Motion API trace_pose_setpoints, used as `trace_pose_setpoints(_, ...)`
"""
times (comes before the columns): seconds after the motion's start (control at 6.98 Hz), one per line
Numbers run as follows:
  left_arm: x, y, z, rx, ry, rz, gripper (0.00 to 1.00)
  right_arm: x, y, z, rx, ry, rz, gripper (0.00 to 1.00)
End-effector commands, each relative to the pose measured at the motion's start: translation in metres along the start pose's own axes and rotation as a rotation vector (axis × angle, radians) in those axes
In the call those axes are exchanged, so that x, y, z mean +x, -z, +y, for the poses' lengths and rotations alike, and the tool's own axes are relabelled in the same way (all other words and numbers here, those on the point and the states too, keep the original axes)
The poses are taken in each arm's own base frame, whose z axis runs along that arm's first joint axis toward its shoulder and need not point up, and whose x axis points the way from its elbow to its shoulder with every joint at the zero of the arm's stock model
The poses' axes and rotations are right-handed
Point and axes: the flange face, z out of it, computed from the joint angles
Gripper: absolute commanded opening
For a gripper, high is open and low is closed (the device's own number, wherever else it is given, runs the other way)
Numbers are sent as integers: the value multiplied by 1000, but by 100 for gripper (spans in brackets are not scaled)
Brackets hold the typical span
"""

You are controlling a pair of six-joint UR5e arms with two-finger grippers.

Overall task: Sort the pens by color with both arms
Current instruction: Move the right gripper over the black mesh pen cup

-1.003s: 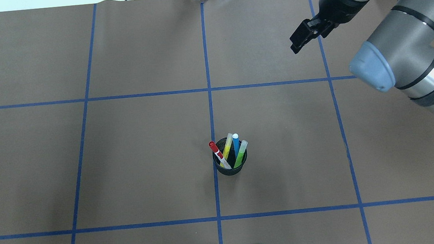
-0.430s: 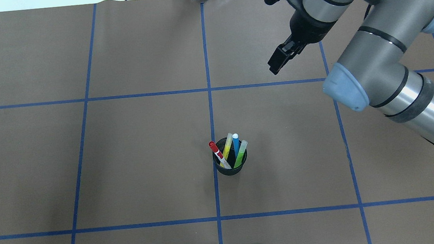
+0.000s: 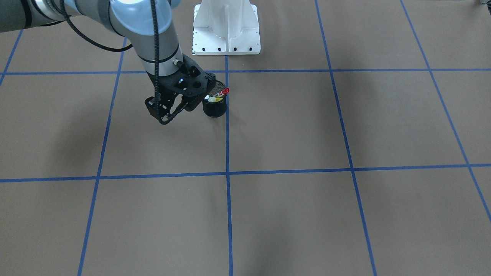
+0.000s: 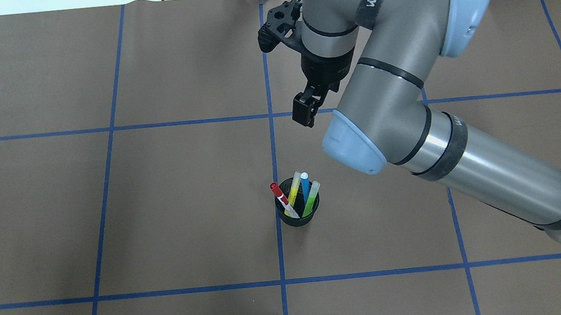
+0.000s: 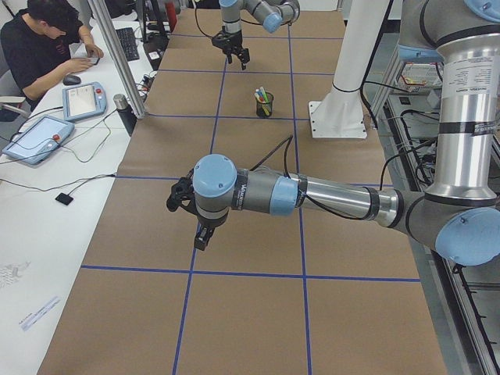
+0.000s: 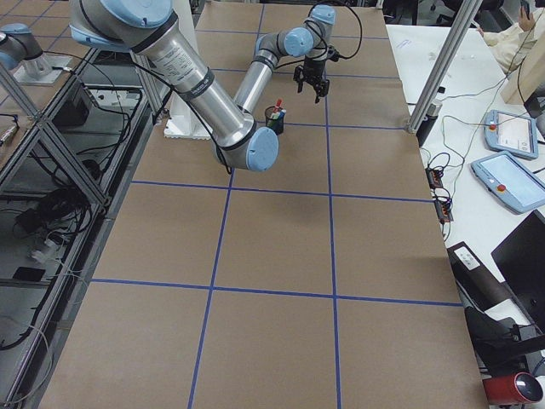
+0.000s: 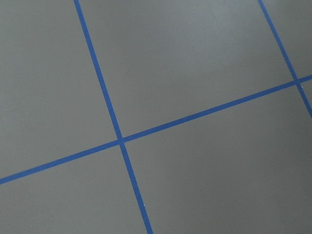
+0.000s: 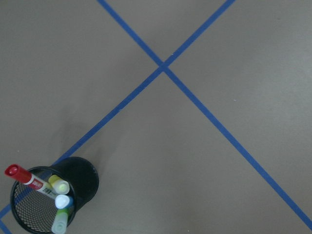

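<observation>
Fixtures and surroundings being seen around a taped worktop

The worktop (image 4: 187, 196) is being covered by brown paper and is being divided into squares by blue tape lines (image 4: 281, 259). A black mesh cup (image 4: 296, 221) is being borne upright on it, against the centre line and nearer the long edge, at whose middle a white pedestal base (image 3: 226, 27) is being carried. Beyond the opposite long edge, a white side table (image 5: 47, 203) is being used by a seated person in black (image 5: 35, 47), and two tablets (image 5: 82, 100) are being kept lying on it.
</observation>
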Motion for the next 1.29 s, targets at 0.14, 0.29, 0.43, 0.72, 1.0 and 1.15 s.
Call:
trace_pose_setpoints(0.14,-6,-4,1,-8,11,2,100,-27,-26,-32,-56,21,-17,91)
trace_pose_setpoints(0.29,-8,-6,0,-10,13,3,100,-33,-37,-29,-69,30,-24,88)
trace_pose_setpoints(0.43,-10,-7,0,-12,14,3,100,-34,-46,-25,-84,29,-29,87)
trace_pose_setpoints(0.72,-12,-9,1,-14,16,4,100,-47,-58,-22,-102,39,-48,84)
trace_pose_setpoints(1.0,-14,-10,2,-16,19,4,100,-58,-77,-19,-132,50,-58,83)
trace_pose_setpoints(1.15,-14,-11,2,-17,20,3,100,-60,-86,-15,-146,52,-58,81)
